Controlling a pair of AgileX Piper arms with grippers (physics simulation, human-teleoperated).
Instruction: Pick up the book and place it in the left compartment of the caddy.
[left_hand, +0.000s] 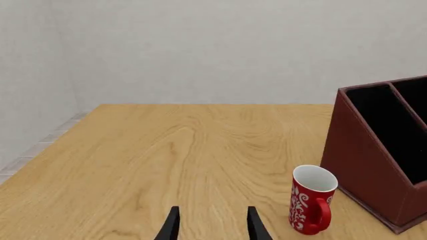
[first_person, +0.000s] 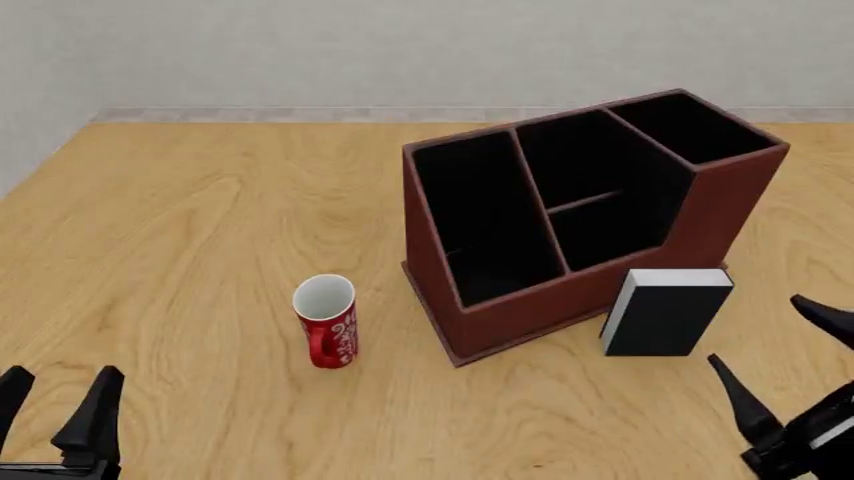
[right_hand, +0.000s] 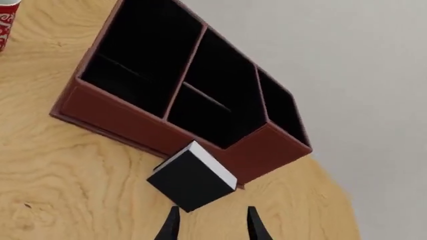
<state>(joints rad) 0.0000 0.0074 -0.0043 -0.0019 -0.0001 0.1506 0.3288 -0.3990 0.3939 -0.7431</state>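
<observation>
Stands upright on the tabletop (first_person: 187, 220): the book (first_person: 665, 314), just against the caddy (first_person: 534, 315) at its near right corner, within reach of the right gripper (first_person: 787, 365), fingers spread wide and empty, near and right of it. Left compartment (first_person: 483, 215) open upward, unblocked. Red mug (first_person: 326, 321) left of the caddy, apart, off any likely path. Left gripper (first_person: 56, 405) idle at near left, fingers wide.

Wood-grain table (first_person: 200, 250), glossy mug (first_person: 327, 322), matt leathery caddy (first_person: 534, 315).
</observation>
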